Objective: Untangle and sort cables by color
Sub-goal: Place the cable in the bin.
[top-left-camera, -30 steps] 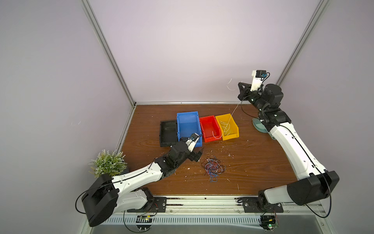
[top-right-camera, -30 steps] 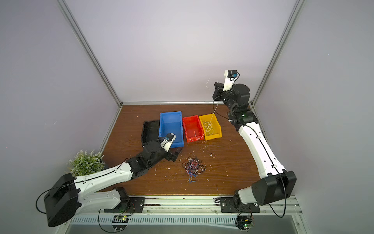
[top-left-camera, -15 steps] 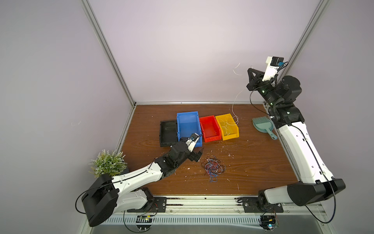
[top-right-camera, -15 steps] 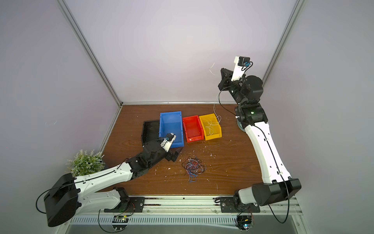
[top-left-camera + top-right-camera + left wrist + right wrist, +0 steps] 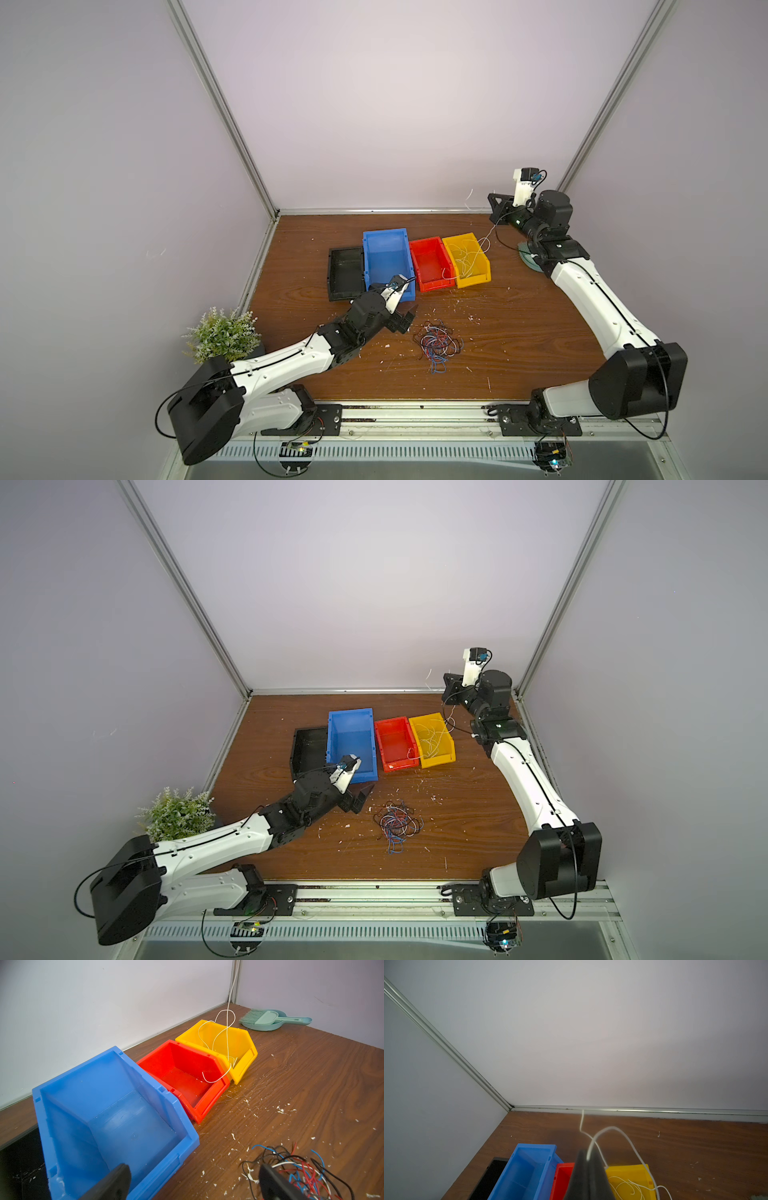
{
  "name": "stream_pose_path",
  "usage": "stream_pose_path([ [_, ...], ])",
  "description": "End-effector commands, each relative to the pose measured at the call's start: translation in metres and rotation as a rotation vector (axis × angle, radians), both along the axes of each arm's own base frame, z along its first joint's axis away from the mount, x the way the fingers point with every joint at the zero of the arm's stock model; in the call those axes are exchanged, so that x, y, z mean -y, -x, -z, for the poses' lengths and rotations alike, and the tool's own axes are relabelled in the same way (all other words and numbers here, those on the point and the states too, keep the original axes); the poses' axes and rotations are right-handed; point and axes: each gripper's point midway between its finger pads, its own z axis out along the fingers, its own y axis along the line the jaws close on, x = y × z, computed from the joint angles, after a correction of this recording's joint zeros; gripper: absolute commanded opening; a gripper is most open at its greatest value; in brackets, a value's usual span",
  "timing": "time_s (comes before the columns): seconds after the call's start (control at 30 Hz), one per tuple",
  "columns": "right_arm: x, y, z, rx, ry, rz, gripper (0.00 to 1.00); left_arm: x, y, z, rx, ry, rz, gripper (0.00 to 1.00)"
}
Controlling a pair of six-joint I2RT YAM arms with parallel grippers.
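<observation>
A tangle of blue, red, white and black cables (image 5: 438,345) (image 5: 397,823) lies on the wooden table in front of the bins. My left gripper (image 5: 409,320) (image 5: 193,1169) stands open and empty just left of the tangle (image 5: 301,1169), by the blue bin's front corner. My right gripper (image 5: 494,205) (image 5: 587,1154) is raised behind the yellow bin (image 5: 461,237), shut on a white cable (image 5: 612,1128). That cable (image 5: 227,1043) hangs down into the yellow bin, and its end curls over the red bin (image 5: 428,243). More white cables lie in the yellow bin.
A black tray (image 5: 345,251), a blue bin (image 5: 384,237), the red bin and the yellow bin stand in a row at the back. A green dustpan with brush (image 5: 270,1022) lies at the back right under my right arm. A small plant (image 5: 220,334) stands at the front left. White scraps litter the table.
My right gripper rose up and to the right with the white cable, then came back down towards the yellow bin. The left arm has not moved.
</observation>
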Motion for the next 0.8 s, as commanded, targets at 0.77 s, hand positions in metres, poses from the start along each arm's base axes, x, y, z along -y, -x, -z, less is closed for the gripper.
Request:
stream_pose_path([
  [0.77,0.007,0.005,-0.136,0.288,-0.017,-0.003,0.0,0.003,-0.002,0.011,-0.032,0.002,0.008,1.0],
])
